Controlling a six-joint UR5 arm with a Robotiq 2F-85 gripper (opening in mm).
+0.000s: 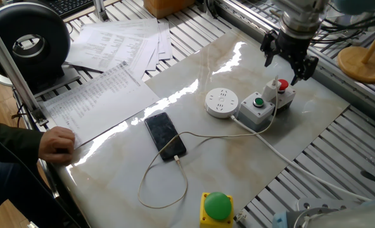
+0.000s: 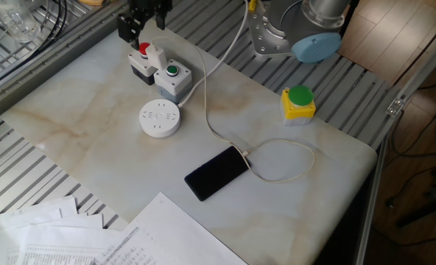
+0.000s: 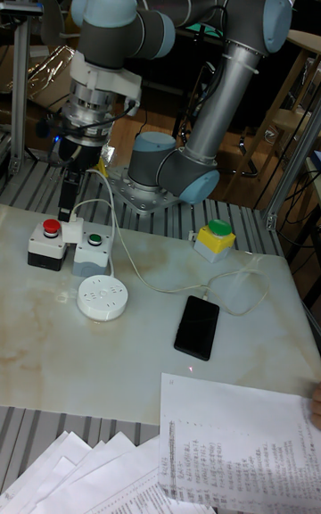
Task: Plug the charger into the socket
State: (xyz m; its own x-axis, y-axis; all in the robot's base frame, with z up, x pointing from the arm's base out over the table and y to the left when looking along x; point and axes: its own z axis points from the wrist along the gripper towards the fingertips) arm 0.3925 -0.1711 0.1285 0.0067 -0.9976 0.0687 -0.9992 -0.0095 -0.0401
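While the gripper hangs above the two button boxes near the far right edge of the marble worktop in one fixed view, its black fingers are spread apart with nothing between them. The charger stands upright between the red-button box and the green-button box, just below the fingertips, not touched. The socket lies flat just beside the green-button box, toward the worktop's middle. A thin white cable loops to the black smartphone nearer the front edge. A yellow box with a green button sits at the front corner. Printed sheets overlap the left edge, a person's hand resting by them.

The other fixed view: gripper over the far corner, fingers parted, empty. Charger upright on the boxes, between red button and green button. Socket just in front of the green-button box, its thick cord running off the far edge. Smartphone near the right front, well apart from the socket.

Tall fixed view: the UR5 arm arches over; gripper points down behind the red-button box. Whether the fingers are apart cannot be told here. Charger upright between red button and green button. Socket in front of the green-button box, near the left edge.
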